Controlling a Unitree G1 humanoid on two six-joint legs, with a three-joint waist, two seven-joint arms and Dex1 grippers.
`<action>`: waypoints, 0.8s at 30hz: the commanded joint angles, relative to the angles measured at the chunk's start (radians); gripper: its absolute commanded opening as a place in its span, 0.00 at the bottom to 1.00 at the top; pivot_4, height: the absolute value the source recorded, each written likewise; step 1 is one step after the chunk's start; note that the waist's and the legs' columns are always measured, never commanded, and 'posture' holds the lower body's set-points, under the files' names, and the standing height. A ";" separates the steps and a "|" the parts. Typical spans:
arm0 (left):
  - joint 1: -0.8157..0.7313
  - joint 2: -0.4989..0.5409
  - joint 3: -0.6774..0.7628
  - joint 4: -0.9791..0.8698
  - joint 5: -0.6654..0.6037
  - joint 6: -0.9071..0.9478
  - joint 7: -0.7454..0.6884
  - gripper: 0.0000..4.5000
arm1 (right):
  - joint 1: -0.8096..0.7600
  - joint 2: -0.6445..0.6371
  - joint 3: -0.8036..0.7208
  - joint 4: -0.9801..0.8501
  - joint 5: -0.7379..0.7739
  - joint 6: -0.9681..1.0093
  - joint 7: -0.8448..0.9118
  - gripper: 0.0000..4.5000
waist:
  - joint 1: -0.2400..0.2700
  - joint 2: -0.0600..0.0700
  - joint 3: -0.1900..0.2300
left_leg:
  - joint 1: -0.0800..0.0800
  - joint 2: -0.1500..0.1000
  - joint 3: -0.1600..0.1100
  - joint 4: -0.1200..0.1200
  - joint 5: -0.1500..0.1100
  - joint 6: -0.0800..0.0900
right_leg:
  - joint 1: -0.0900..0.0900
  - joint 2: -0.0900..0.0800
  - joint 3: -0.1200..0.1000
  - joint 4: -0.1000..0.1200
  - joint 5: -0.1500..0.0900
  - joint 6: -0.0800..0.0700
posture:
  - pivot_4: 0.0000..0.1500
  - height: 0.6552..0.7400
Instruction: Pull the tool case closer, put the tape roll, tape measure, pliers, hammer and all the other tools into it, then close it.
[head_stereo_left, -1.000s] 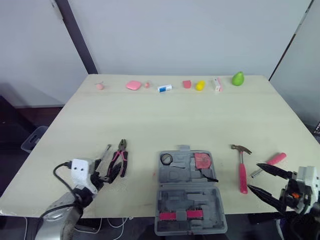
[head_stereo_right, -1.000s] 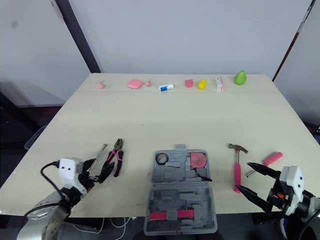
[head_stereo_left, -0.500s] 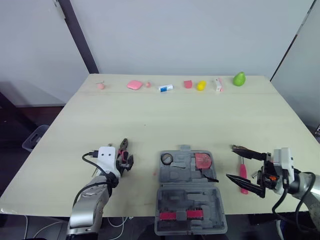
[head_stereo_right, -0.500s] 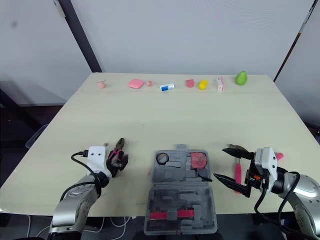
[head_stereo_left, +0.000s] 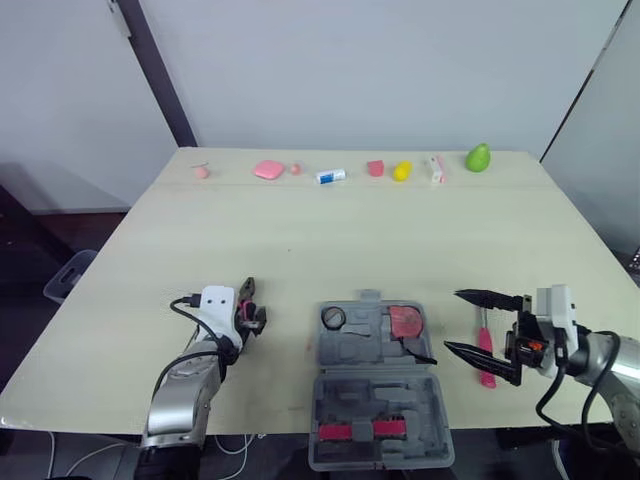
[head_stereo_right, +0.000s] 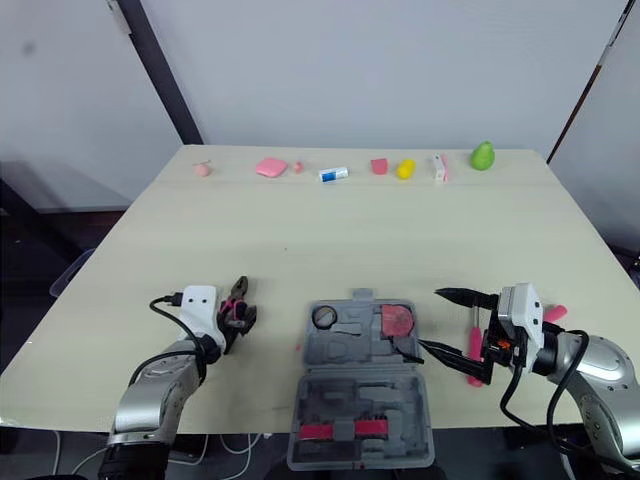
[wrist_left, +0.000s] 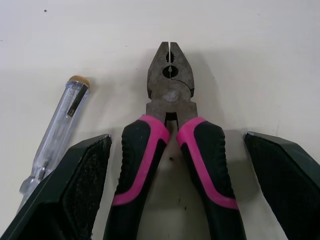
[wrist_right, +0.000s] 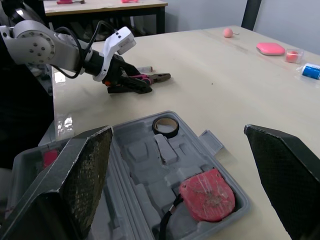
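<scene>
Tool case (head_stereo_left: 356, 352) lies at the table's (head_stereo_left: 350, 230) near edge, pliers (wrist_left: 170, 97) left, hammer (head_stereo_left: 483, 338) right of it.

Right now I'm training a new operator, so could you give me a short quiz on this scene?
1. True or false: the tool case is shut.
2. Relative to the pliers, the left claw is: A clamped shut on them, B open astride the handles, C far away.
3. Fill in: the red tape measure lies ___ the case.
Key: 1 false; 2 B; 3 inside.
</scene>
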 joint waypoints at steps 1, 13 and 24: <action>-0.011 0.004 -0.002 -0.002 -0.008 0.017 -0.014 1.00 | -0.014 -0.006 -0.002 -0.038 0.009 0.000 -0.002 0.98 | 0.000 0.000 0.000 | 0.000 0.000 0.000 0.000 0.000 0.000 | 0.000 0.000 0.000 0.000 0.000 0.000 | 1.00 1.00; -0.037 -0.006 0.015 0.000 -0.007 0.041 -0.003 0.56 | -0.056 -0.022 0.020 -0.030 0.007 0.003 0.027 1.00 | 0.002 0.000 0.000 | 0.000 0.000 -0.001 0.000 0.000 0.000 | 0.000 0.000 -0.001 0.000 0.000 0.000 | 1.00 1.00; -0.080 0.163 -0.057 -0.077 -0.027 0.059 -0.218 0.56 | -0.058 -0.041 0.028 -0.019 -0.015 0.006 0.034 1.00 | 0.001 -0.002 0.001 | -0.001 0.000 -0.001 0.000 0.000 0.000 | 0.000 -0.001 -0.002 0.000 0.000 0.000 | 1.00 1.00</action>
